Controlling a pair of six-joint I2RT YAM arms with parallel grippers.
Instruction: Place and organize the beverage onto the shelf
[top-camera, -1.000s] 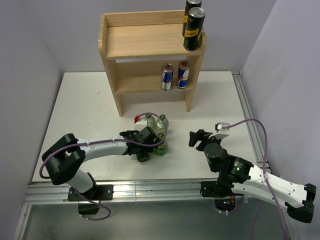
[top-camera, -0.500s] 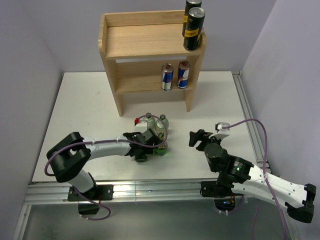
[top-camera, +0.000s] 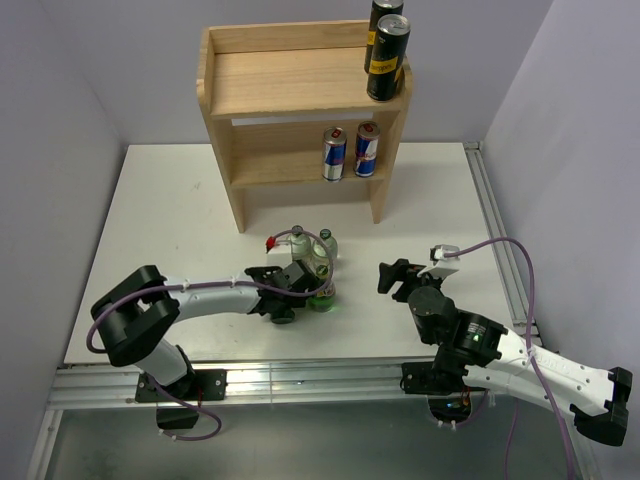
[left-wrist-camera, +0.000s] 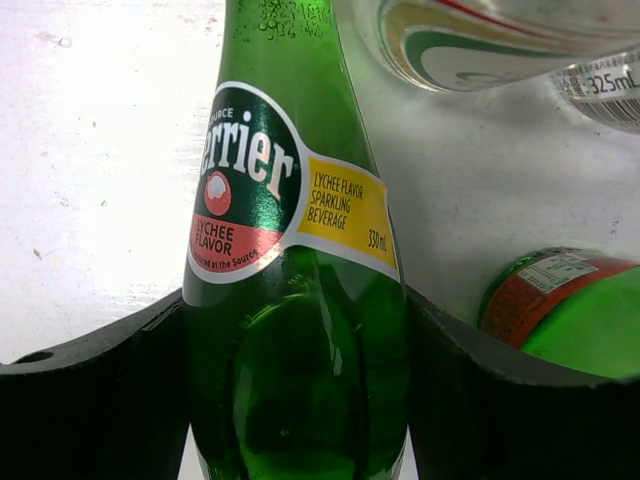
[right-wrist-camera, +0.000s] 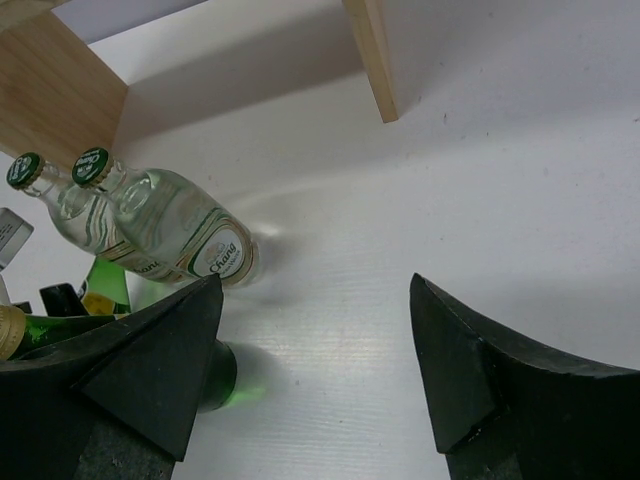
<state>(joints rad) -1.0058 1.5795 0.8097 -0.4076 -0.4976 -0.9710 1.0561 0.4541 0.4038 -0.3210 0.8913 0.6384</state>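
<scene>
Flanking the green Perrier bottle low on its body, below the label, the left claw has a finger against the glass on each side: a wide hold on the bottle, as far as the wrist view shows. The bottle sits near 6 o'clock on the white surface.

Second green bottle, orange-red label, just beside it at 3 o'clock in that view; posture unclear.

Right claw at about 4 o'clock, wide, nothing between the fingers.

Two clear green-capped bottles stand close behind the held one.

Shelf at 12 o'clock: two black cans at the top tier's right end, two blue-silver cans on the lower tier.

Judgement: glass, so rigid, fairly heavy if full, smooth, breakable. The broad lower body is the right hold; the tapering neck would likely slip. Neighbours crowd it, so lift straight up.
</scene>
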